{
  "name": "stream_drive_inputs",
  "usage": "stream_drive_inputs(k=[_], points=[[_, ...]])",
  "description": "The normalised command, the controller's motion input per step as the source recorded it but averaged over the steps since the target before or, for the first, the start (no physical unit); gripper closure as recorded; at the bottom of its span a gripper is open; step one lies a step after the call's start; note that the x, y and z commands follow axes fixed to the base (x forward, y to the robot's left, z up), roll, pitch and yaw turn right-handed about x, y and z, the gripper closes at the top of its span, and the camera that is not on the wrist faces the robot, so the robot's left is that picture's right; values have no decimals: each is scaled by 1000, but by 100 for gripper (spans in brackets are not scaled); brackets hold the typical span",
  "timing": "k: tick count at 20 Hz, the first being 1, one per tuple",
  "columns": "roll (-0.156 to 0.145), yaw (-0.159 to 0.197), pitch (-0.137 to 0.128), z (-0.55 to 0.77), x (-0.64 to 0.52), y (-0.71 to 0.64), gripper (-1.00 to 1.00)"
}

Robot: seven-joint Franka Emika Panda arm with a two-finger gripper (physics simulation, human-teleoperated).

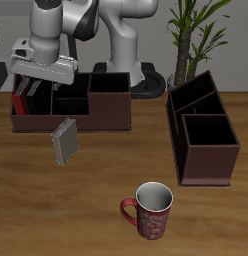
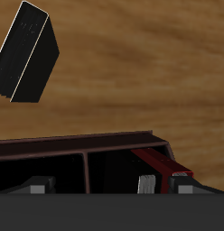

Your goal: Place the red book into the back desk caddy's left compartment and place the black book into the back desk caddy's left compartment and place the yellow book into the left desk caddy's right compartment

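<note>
While the gripper (image 1: 26,88) hovers over the back desk caddy (image 1: 71,105) at the frame's upper left, it is open and empty. Red book (image 1: 20,98) stands inside; retreat vertically, then address the black book (image 1: 65,141) lying just before the caddy.

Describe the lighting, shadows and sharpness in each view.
Exterior view: flat, even light with no glare; the black book and the mug cast only faint shadows on the table; everything is equally sharp, though coarse. Wrist view: the back caddy interior is very dark, the red book catches light on its edge, the tool fingers show pale, and the wood grain looks soft.
</note>
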Motion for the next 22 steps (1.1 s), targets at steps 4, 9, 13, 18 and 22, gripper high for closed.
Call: stream_drive_inputs(k=[4,9,13,18,22], points=[[-39,18,-34,275,580,261,-100],[-56,36,-37,204,480,231,-100],[16,22,-14,95,490,208,-100],[85,-33,2,-58,430,296,-100],[145,-53,23,-227,224,333,-100]])
